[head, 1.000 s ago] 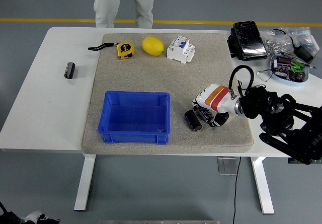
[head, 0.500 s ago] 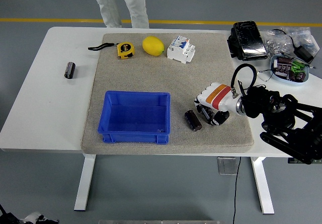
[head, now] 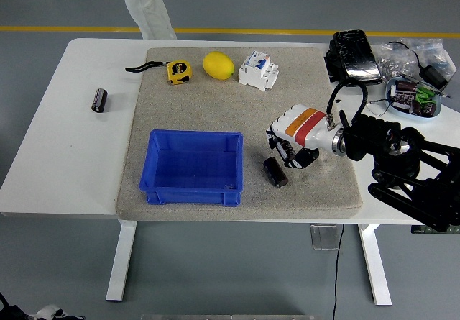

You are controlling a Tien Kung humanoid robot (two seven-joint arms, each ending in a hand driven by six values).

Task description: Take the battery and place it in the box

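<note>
Head view is showing a white rectangular table point(head: 65, 140) carrying a beige felt mat point(head: 194, 97) across its middle. At the mat's 7 o'clock a blue rectangular plastic box point(head: 192, 167) is sitting with nothing visible inside. At the table's 3 o'clock edge a small blue oval dish point(head: 413, 97) is holding several small dark and green parts, too small to identify.

From 4 o'clock the black right arm is reaching in, its white hand with orange and red bands point(head: 295, 139) hovering above the mat, knuckles up, dark fingers point(head: 287, 152) curling downward and gripping a black cylindrical battery. Another black cylindrical battery point(head: 275, 172) is lying on the mat at the hand's 7 o'clock, just beside the fingertips, and near the box's right wall.

Along the mat's 12 o'clock edge a white circuit breaker point(head: 258, 70), a yellow lemon point(head: 218, 65) and a yellow tape measure point(head: 178, 71) are resting. Another black cylinder point(head: 99, 99) is lying on bare table at 9 o'clock.
</note>
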